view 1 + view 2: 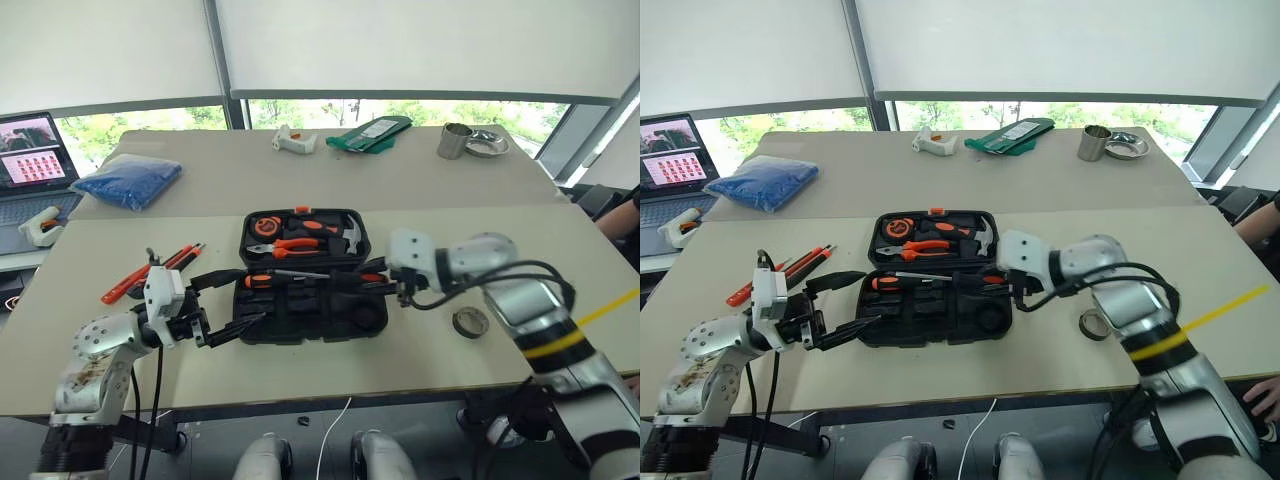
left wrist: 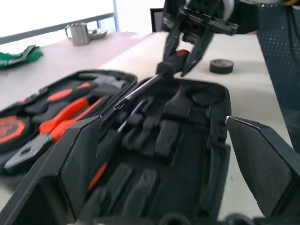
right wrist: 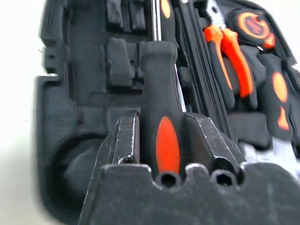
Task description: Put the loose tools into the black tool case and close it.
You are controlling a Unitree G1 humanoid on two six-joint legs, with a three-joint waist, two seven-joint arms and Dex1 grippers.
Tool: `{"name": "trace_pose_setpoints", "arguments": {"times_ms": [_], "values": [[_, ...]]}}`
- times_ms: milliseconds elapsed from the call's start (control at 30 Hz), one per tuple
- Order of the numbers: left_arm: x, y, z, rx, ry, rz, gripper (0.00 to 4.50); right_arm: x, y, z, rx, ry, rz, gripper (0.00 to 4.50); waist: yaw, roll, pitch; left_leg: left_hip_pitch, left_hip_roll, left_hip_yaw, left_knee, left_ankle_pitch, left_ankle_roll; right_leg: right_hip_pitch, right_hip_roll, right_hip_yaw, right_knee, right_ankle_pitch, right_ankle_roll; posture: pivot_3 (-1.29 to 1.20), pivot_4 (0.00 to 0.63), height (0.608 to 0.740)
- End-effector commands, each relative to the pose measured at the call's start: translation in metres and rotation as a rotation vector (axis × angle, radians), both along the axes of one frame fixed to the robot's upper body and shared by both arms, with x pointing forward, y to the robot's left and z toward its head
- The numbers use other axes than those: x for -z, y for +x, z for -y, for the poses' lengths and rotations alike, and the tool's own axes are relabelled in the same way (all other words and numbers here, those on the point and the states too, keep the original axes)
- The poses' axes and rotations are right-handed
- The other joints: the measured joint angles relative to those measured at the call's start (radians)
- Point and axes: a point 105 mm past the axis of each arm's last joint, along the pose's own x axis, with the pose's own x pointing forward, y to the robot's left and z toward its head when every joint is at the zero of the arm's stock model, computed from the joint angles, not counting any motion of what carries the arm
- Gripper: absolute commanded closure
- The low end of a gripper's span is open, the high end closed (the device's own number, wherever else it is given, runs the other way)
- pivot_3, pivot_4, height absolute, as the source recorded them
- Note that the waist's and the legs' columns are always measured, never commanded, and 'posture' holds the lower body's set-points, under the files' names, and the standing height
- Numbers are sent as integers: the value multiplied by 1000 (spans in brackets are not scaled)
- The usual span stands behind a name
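Observation:
The black tool case (image 1: 362,326) lies open in the middle of the near table, with pliers and a hammer in its far half. Over its near half my right gripper (image 1: 374,285) is shut on the black-and-orange handle of a screwdriver (image 3: 161,93), whose steel shaft (image 1: 300,273) points left. More loose tools, orange-and-black screwdrivers (image 1: 180,258) and an orange utility knife (image 1: 124,287), lie on the table left of the case. A dark tape ring (image 1: 470,321) sits right of the case. My left gripper (image 1: 250,296) stands open at the case's near-left edge, holding nothing.
A blue bag (image 1: 128,182) and a laptop (image 1: 35,150) are at the far left. On the far table stand a metal cup (image 1: 455,141), a bowl (image 1: 487,146), a green packet (image 1: 370,134) and a white item (image 1: 295,141). A person's hand (image 1: 1260,400) shows at the right.

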Motion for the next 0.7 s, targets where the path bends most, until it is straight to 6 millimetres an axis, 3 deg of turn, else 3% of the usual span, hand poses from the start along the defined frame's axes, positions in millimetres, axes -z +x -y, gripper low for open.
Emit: {"name": "trace_pose_setpoints", "arguments": {"times_ms": [33,367,700], "values": [[-5,-9,-1,16,20,20,0,4,9,-1,-12,-76,13,3448,0,0,0,0,0,0,0,0,0,0,-1,0,0,0,0,0,150,740],[-5,-13,0,3,25,22,0,14,15,16,41,-175,-39,3448,3,0,0,-1,-1,1,0,0,-1,-1,-4,-2,1,1,-4,0,150,740],[-3,-12,4,22,33,20,0,24,13,5,49,-185,-88,3448,-4,0,0,0,-1,1,0,1,-1,-1,-4,-2,1,1,-1,0,150,740]]}}
